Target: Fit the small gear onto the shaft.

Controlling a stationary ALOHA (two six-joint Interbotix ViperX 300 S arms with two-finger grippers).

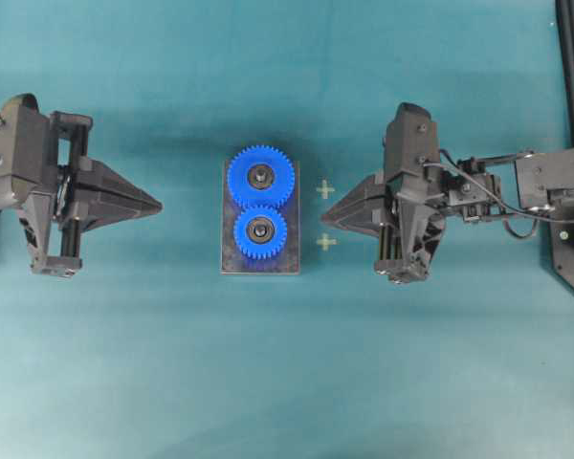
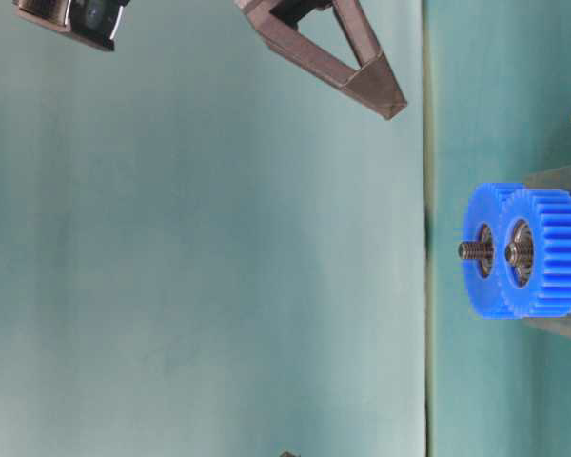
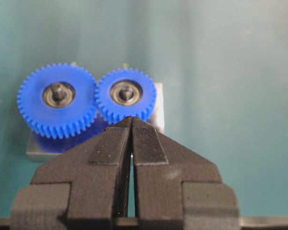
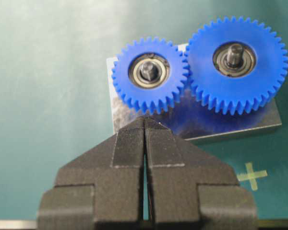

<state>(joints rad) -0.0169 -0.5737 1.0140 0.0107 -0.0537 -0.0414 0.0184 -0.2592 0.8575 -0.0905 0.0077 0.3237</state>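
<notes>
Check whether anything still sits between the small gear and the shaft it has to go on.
Nothing visible does. The small gear already sits on the shaft, whose tip shows through its hub, beside the larger gear on the grey plate. Both pincers, left and right, are shut and apart from it.

The black ridged right hand (image 4: 145, 125) fills the lower frame, its two fingers pressed together and holding nothing. Just beyond its tips, the small bright blue toothed plastic gear (image 4: 150, 75) sits on the short silver-grey metal shaft (image 4: 148, 70). Its teeth mesh with the larger blue toothed gear (image 4: 236, 64). Both stand on the grey rectangular metal plate (image 4: 240, 125) on the teal counter (image 4: 48, 96), where a pale yellow cross mark (image 4: 251, 175) lies.
</notes>
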